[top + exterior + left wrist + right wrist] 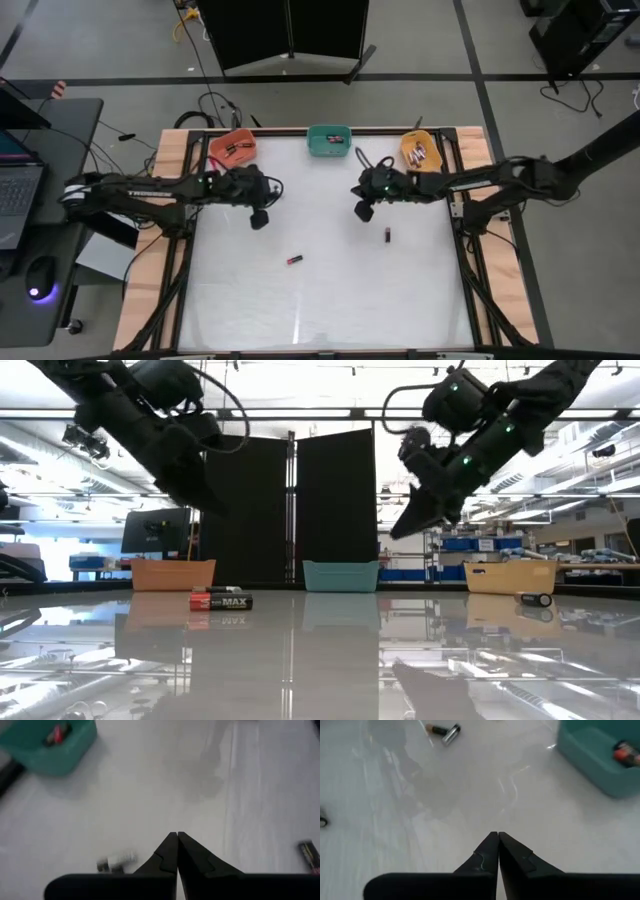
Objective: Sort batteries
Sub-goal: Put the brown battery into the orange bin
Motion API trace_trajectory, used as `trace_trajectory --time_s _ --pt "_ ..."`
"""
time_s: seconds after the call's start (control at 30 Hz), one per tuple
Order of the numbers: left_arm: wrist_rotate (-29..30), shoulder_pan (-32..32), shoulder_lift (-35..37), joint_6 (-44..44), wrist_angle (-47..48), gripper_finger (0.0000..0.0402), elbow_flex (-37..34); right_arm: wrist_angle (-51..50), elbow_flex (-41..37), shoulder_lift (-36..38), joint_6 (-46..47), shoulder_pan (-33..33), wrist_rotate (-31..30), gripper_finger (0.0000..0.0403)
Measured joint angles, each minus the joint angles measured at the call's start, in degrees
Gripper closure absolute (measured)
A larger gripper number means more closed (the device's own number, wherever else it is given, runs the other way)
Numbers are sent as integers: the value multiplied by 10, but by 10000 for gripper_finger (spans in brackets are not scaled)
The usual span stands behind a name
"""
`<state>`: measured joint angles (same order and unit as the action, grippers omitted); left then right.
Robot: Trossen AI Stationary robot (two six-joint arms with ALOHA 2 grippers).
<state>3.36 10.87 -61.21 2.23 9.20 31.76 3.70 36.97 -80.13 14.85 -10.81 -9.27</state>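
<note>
I have both arms hanging above the white counter [320, 290], neither touching it. My left claw [259, 219] sits over the left half, a little in front of the orange bin [232, 148]; through its wrist camera the two fingers [170, 852] meet tip to tip, clenched on nothing. My right claw [363, 211] hovers over the right half, in front of the teal bin [328, 140] and left of the yellow bin [418, 150]; its fingertips [492, 847] also press together with nothing between them.

Four batteries lie loose on the counter, two of them together by my left claw. A red and dark battery [294, 260] rests near the middle, between the two claws and nearer the front edge; from counter height I can read "MAX" on its side. A dark battery [387, 235] lies just in front of my right claw, well apart from the red one.

The others sit in the bins at the far edge: dark ones in the orange bin, a red and dark one in the teal bin, silvery ones in the yellow bin. I cannot count them exactly
</note>
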Motion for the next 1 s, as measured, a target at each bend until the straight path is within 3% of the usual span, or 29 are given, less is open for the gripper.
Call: trace_trajectory --time_s 0.3,0.53,0.73,1.0 --pt "0 0 -4 73 129 386 -1 88 0 -93 -7 21 3 392" --pt "13 0 -6 102 135 374 -1 100 0 -107 -8 21 4 381" --pt "14 -1 -29 128 134 323 -1 106 0 -107 -11 21 4 394" --pt "75 -1 -88 106 103 238 -2 106 0 -107 -11 22 4 381"
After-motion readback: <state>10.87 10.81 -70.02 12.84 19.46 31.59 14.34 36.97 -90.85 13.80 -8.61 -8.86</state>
